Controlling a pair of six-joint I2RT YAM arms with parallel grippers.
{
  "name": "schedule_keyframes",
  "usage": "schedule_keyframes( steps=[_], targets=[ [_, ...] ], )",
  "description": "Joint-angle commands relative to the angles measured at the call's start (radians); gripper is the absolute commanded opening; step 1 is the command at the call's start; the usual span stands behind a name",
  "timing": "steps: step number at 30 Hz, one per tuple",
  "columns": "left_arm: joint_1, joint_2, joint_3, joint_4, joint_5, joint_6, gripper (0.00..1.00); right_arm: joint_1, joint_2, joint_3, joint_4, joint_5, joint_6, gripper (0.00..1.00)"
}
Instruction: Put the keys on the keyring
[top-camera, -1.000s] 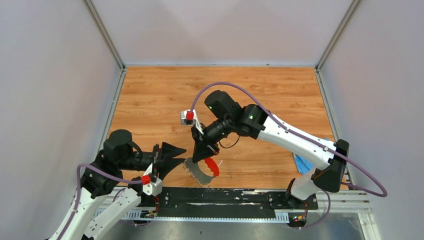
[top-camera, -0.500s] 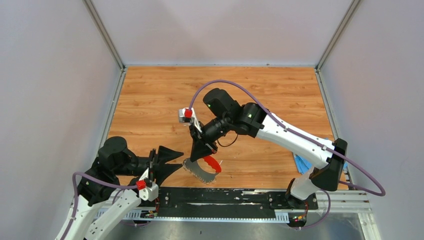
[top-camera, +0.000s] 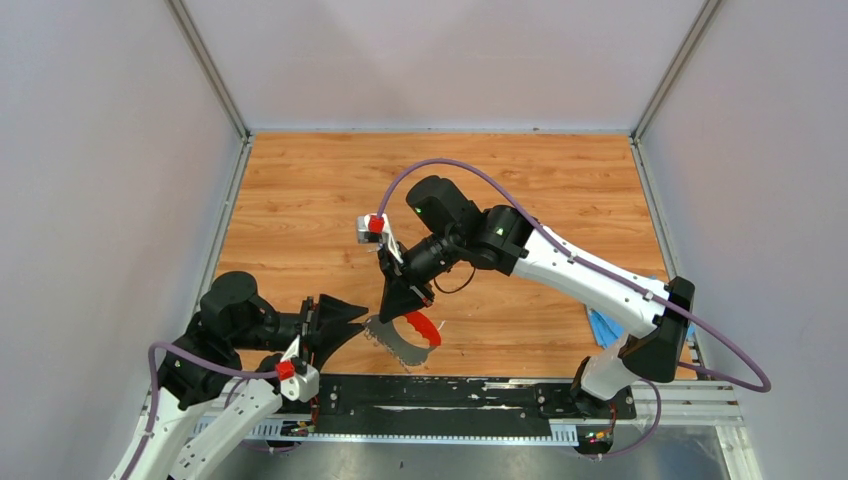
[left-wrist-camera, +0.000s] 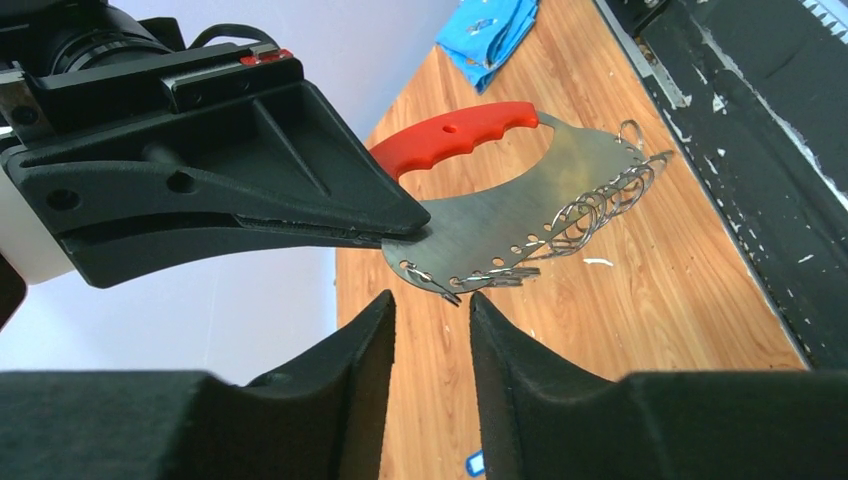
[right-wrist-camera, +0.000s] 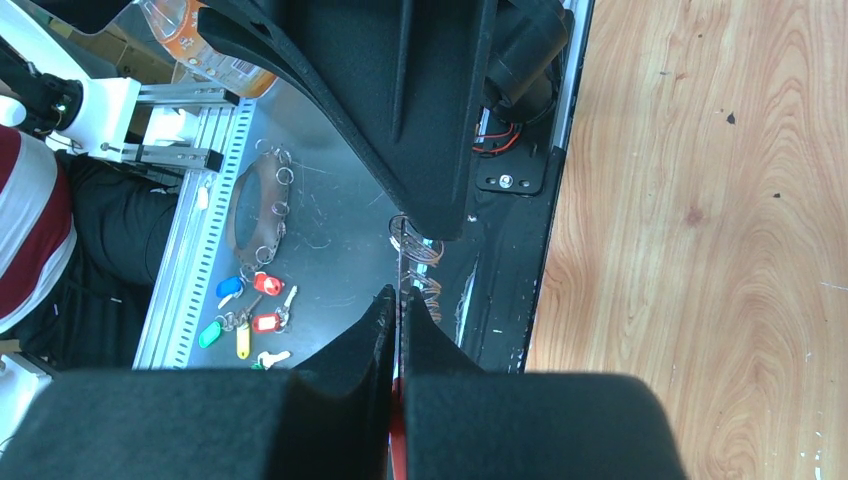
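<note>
Wooden table (top-camera: 300, 180) enclosed by plain grey walls (top-camera: 100, 200)

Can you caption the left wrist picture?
Right gripper pinches the red-handled steel keyring in front of the open left gripper.

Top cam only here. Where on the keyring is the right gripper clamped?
Observer: In the left wrist view, the right gripper pinches the keyring on its flat metal plate, not on the red handle.
Operator: Left gripper carrying a key?
Observer: No. The left gripper is open, with nothing between its fingers.
Operator: Any key in sight near it?
Observer: A small blue-and-white piece lies on the table, at the bottom edge of the left wrist view. It is too cut off to call it a key.
</note>
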Motion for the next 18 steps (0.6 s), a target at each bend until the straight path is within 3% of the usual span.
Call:
schedule_keyframes(
  steps=[1,4,18],
  targets=[
    [-0.004,-0.002,0.022,-0.001,0.024,-0.005,0.34,0.011,0.002,0.006,0.016,-0.005,0.02,0.0],
    [-0.004,-0.007,0.035,-0.002,0.022,-0.04,0.26,0.011,0.003,0.004,0.016,0.003,0.018,0.0],
    [-0.004,-0.042,0.028,-0.002,0.0,-0.074,0.1,0.011,0.0,0.0,0.017,0.004,0.02,0.0]
  ],
)
